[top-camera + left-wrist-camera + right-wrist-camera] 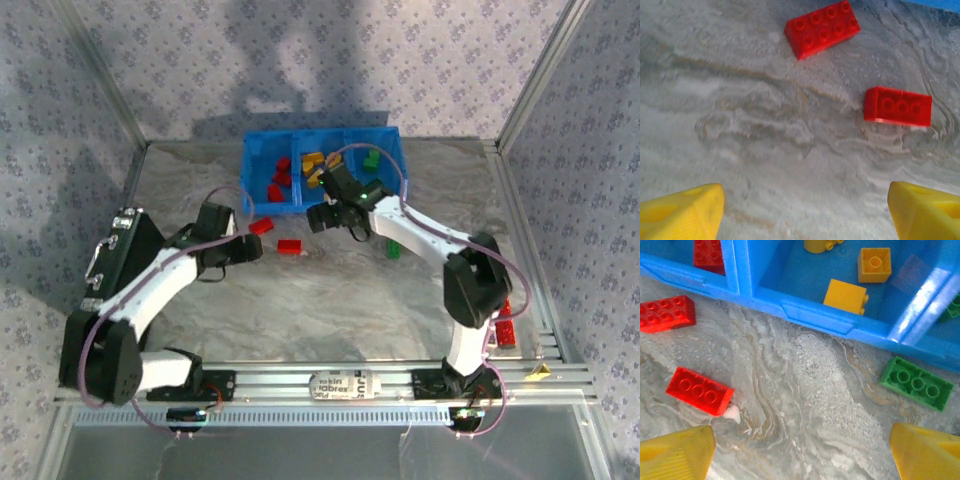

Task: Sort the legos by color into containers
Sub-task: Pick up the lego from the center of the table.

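The bin (275,211) sits against the far edge of the tabletop (300,310), and the marbled surface nearer than it lies broad and open down to the rail (260,381). A case (125,250) crowds the edge to the bin's left. A label (340,385) on the rail carries print too small to read. In the bin, red legos (280,180) fill the left compartment, yellow (315,165) the middle, green (371,157) the right. Two red bricks (822,28) (897,106) lie loose near the bin's left front corner, just ahead of the left end effector (805,210), whose fingers are spread wide with nothing between them. The right end effector (802,455) (equally wide and empty) hangs before the bin's front wall, with a green brick (916,383) beside that wall.
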You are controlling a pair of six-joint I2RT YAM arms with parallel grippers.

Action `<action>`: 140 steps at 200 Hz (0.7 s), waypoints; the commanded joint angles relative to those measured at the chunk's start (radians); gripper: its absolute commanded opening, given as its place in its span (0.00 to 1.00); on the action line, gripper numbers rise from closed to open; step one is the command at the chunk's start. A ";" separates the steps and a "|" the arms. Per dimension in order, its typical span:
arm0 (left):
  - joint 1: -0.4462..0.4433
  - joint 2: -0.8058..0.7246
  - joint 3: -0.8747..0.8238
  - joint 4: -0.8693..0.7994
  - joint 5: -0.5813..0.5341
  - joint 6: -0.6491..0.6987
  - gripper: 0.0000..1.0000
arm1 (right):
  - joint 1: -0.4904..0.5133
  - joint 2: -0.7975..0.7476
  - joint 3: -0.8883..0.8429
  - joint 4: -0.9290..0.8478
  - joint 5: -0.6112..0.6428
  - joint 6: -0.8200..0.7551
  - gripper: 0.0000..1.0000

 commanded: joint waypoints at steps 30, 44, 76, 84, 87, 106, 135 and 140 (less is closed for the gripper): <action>0.008 0.260 0.134 0.158 0.014 0.159 0.83 | -0.053 -0.176 -0.230 0.132 -0.066 0.045 0.91; 0.013 0.293 0.135 0.203 -0.008 0.184 0.83 | -0.075 -0.219 -0.303 0.149 -0.081 0.052 0.91; 0.024 0.354 0.151 0.278 -0.024 0.220 0.83 | -0.109 -0.284 -0.400 0.179 -0.112 0.061 0.91; 0.025 0.372 0.162 0.287 -0.023 0.226 0.83 | -0.114 -0.292 -0.416 0.184 -0.116 0.062 0.91; 0.026 0.380 0.166 0.289 -0.025 0.229 0.83 | -0.115 -0.295 -0.422 0.184 -0.118 0.062 0.91; 0.029 0.431 0.192 0.305 -0.033 0.230 0.82 | -0.123 -0.307 -0.449 0.195 -0.128 0.063 0.91; 0.041 0.484 0.213 0.337 -0.022 0.230 0.82 | -0.135 -0.324 -0.472 0.199 -0.138 0.062 0.91; 0.040 0.491 0.218 0.340 -0.020 0.231 0.82 | -0.135 -0.327 -0.475 0.202 -0.140 0.061 0.91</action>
